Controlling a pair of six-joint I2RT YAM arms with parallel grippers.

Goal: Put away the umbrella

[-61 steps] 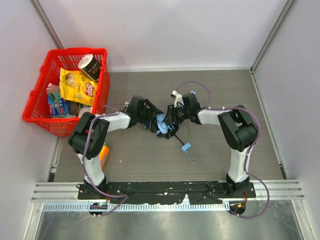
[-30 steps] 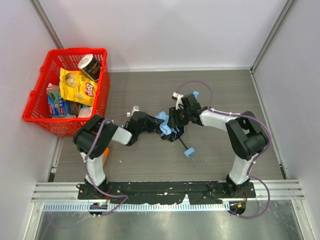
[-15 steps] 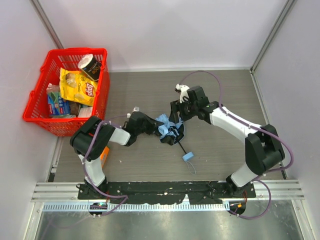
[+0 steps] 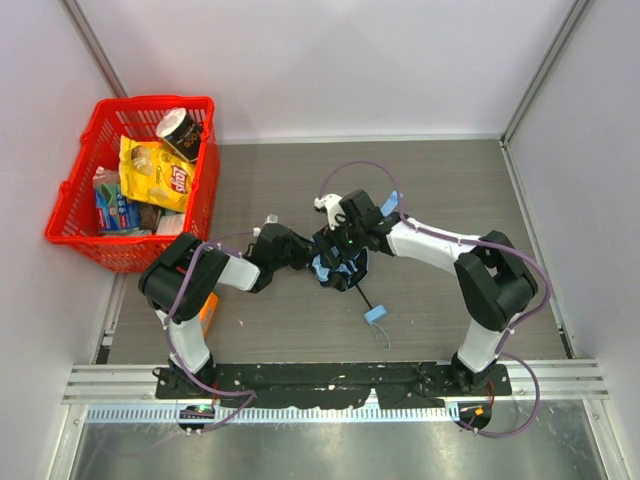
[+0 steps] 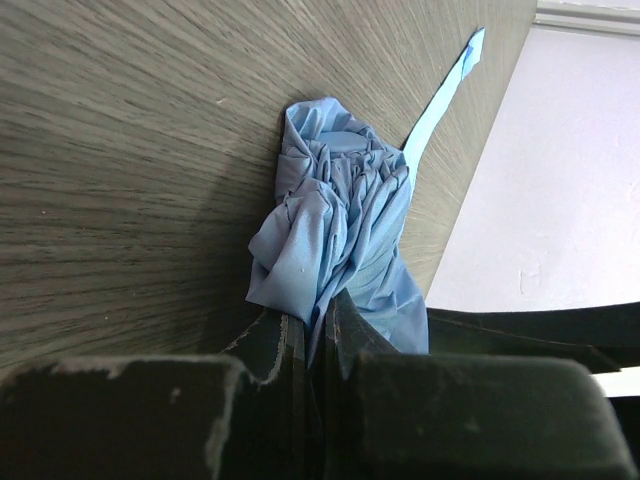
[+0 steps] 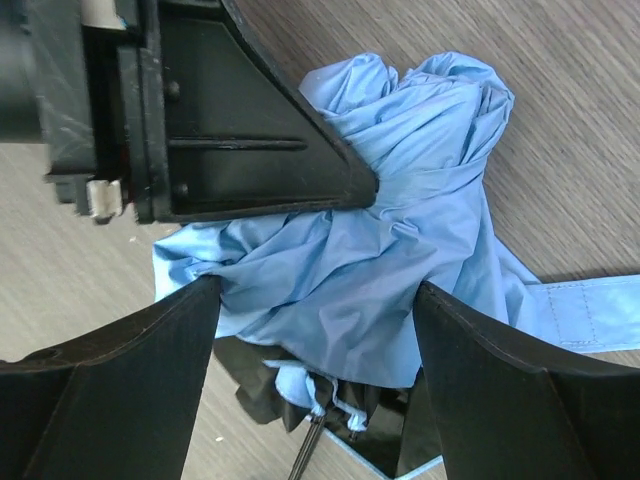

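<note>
The umbrella point(image 4: 336, 266) was located on the tabletop point(image 4: 450, 190), bunched into a crumpled mass of light blue cloth between the two tools.

Left tool point(image 4: 303, 254): pressed together. In the left wrist view, a fold of the cloth point(image 5: 335, 225) was pinched between its fingers point(image 5: 262, 348). The rest of the bundle lay directly ahead of the fingertips, resting on the wood-grain surface. A flat blue strap point(image 5: 446, 84) extended from the far side of the bundle, away from this tool.

Right tool point(image 4: 340, 252): spread wide. It was positioned above the bundle, opposite the left tool. In the right wrist view, its fingers point(image 6: 120, 390) were set on either side of the cloth point(image 6: 380, 250), with the cloth filling the gap between them. Whether the pads pressed on the cloth could not be determined.

A thin black shaft point(image 4: 359, 291) projected from the bundle on the side below the right tool, toward the arm bases. It ended at a small blue handle with a thin cord loop point(image 4: 375, 314), lying flat on the tabletop.

A red basket point(image 4: 75, 215) holding packaged goods was placed well apart from both tools, beyond the left arm.
</note>
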